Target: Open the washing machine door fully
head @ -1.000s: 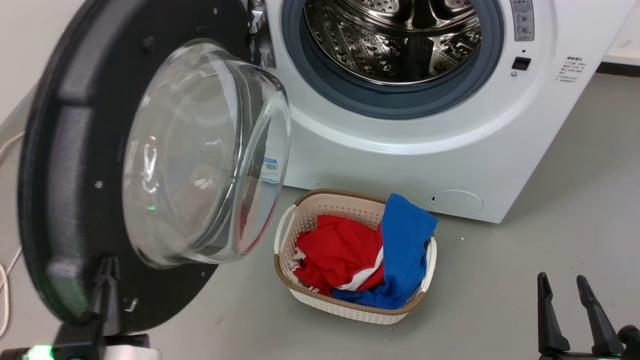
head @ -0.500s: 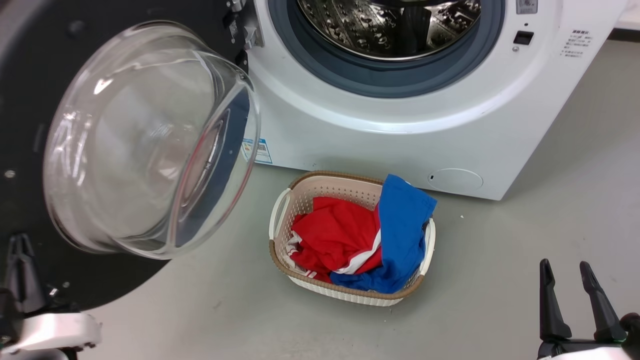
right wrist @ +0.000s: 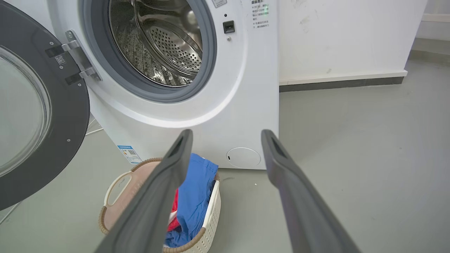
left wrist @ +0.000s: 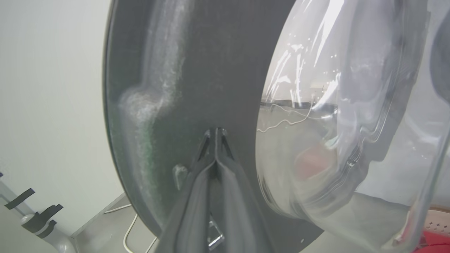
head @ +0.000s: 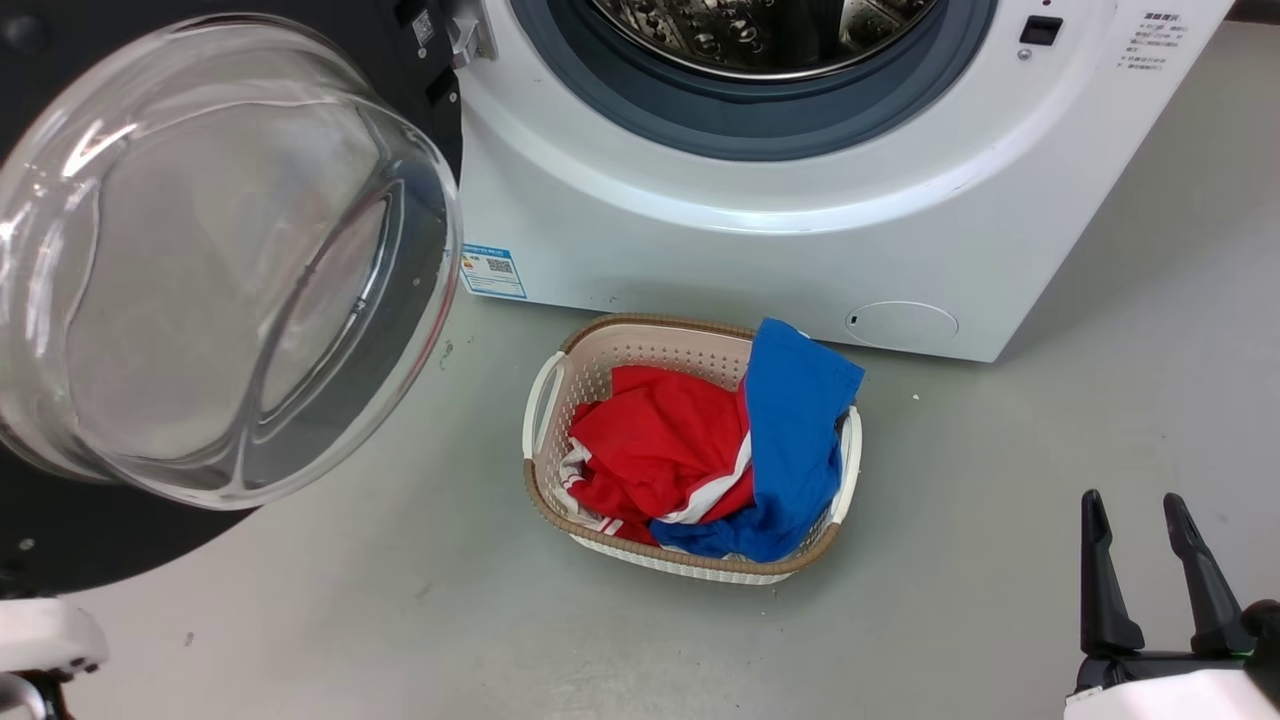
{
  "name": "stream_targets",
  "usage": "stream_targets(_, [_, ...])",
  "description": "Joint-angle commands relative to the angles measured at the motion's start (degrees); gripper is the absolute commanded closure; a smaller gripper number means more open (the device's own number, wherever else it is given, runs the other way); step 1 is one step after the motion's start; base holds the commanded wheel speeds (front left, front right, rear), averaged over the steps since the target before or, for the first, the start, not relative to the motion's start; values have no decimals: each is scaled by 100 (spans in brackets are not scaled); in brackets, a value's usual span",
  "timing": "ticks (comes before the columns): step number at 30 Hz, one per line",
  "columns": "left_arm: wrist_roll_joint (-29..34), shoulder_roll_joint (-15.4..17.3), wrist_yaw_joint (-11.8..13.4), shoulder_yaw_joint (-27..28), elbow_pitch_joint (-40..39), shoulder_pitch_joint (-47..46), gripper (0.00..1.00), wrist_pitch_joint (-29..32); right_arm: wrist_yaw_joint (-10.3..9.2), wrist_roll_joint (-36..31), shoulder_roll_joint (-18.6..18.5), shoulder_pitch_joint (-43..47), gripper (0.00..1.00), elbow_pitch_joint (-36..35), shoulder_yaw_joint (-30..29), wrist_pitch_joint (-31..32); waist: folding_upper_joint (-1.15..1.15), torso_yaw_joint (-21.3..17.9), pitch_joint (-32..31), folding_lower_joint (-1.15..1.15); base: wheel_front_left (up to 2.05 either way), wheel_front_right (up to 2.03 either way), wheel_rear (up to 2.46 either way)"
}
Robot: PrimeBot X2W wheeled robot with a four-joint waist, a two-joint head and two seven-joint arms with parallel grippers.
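At the far left, the left tool (left wrist: 215, 133) has its two fingers pressed together with nothing between them, the tips set against the black inner face of the washing machine door (head: 220, 260). The contact is a push, not a grasp. The door stands swung wide on its metal hinge (head: 465, 35), well off the washing machine (head: 760, 250), with its glass bowl (left wrist: 334, 105) bulging just beside the fingers. A pale wall (left wrist: 52, 88) and a white cable (left wrist: 130, 228) lie beyond its rim. The chief risk, as I judge it, is slip. The tips could skate across the smooth face, glance onto the glass or run off the edge, and the door could drift back. Pushing too hard near the end of its swing could load the hinge or knock the rim against the wall. To the right, a laundry basket (head: 650, 325) of red and blue clothes (head: 650, 440) sits on the floor before the machine, apart from the door. At the far right, the right tool (head: 1132, 497) hovers with its fingers spread and empty.
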Motion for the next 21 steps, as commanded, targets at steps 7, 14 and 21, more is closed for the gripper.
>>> stream_targets(7, [-16,208,-134,406,488,-345,100,17,1,-91,6,-113,0,-8,20,-10,0,-79,53,0,0,0,0])
stream_targets(14, [38,342,-276,599,843,-564,100,17,1,-104,6,-125,0,13,32,-10,0,-130,118,0,0,0,0])
stream_targets(21, [171,342,-317,598,1014,-734,100,16,1,-100,6,-139,0,69,72,-10,0,-166,69,0,0,0,0])
